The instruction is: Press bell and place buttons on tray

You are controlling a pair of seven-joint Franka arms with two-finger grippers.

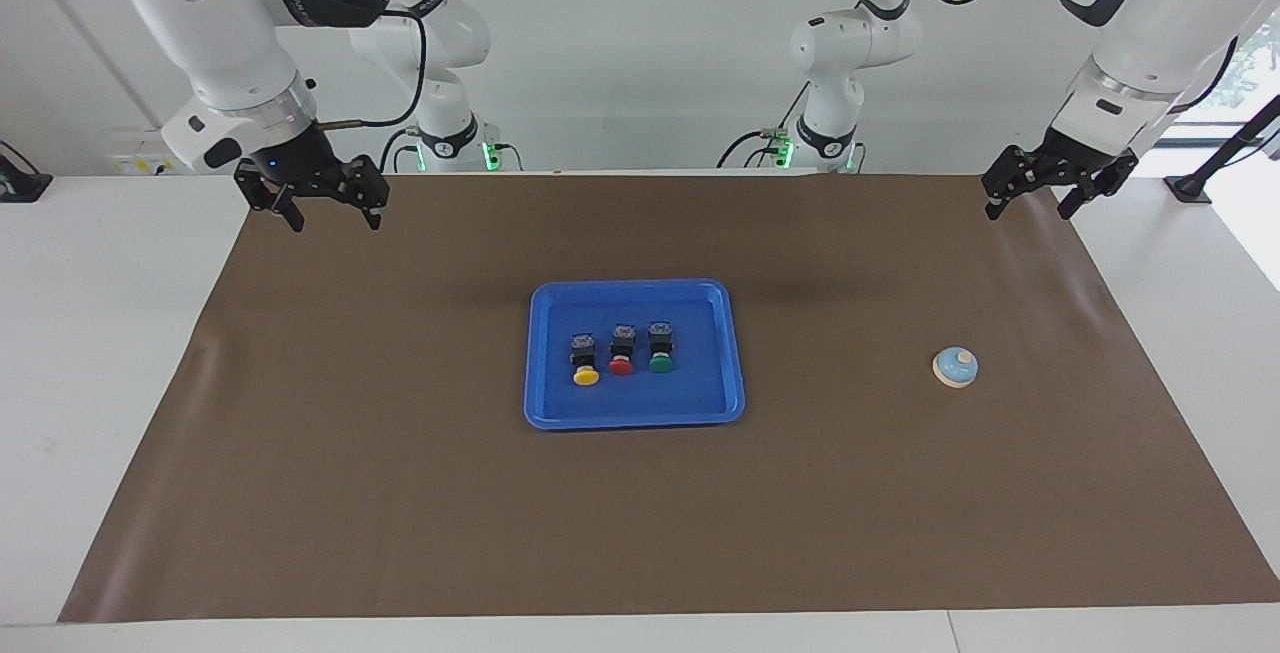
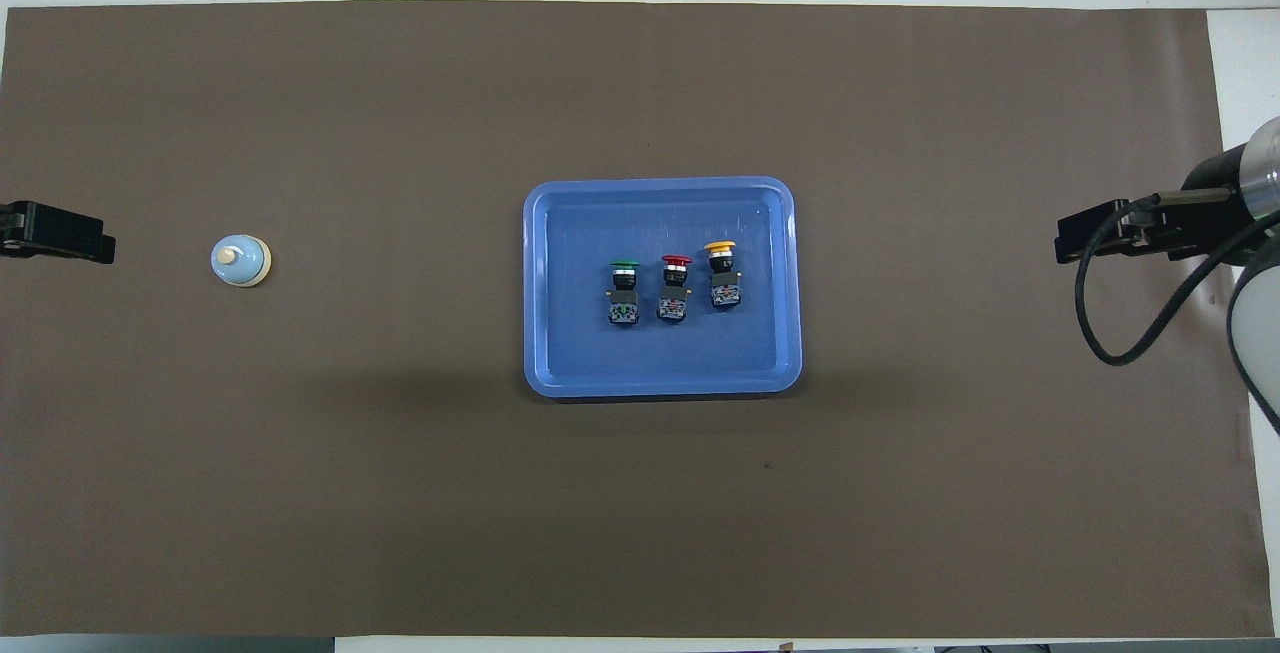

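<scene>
Resting in tray (image 1: 735,353): buttons (image 1: 621,354), no readable labels

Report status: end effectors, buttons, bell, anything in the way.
Both end effectors open, empty: right over the mat's right-arm end, left over its left-arm end. Yellow, red, green buttons in tray. Bell on mat, untouched. Nothing obstructing.

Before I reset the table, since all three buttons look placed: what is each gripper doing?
Left gripper: open, holding nothing, up over the mat's left-arm end.
Right gripper: open, holding nothing, up over the mat's right-arm end.
</scene>
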